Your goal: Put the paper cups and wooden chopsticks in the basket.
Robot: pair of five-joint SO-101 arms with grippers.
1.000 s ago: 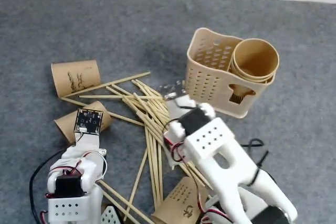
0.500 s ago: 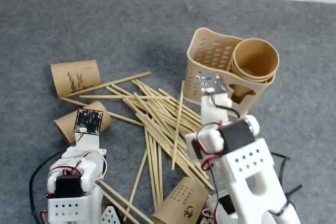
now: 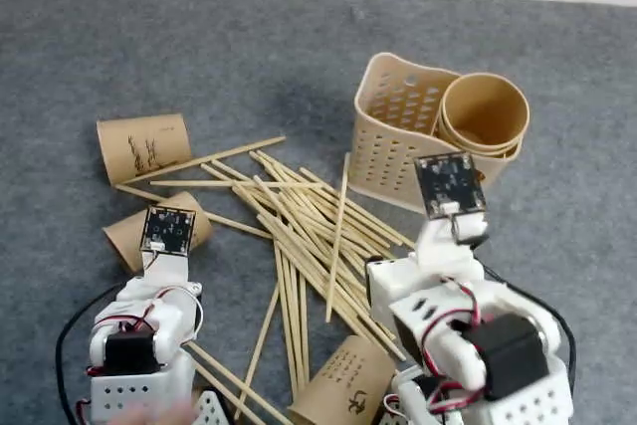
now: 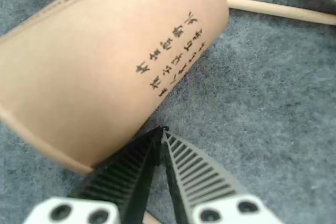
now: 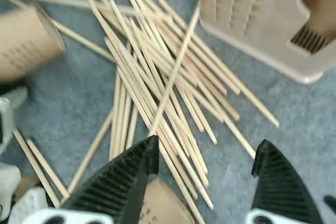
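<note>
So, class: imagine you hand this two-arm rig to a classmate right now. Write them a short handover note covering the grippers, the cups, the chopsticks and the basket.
Left gripper: shut, empty, tips at the side of a lying cup.
Right gripper: open, empty, above the chopsticks, which lie scattered on the table beside the basket.
Done: stacked cups stand in the basket.
Left: that lying cup, the far-left cup, the near cup and all the chopsticks.
</note>
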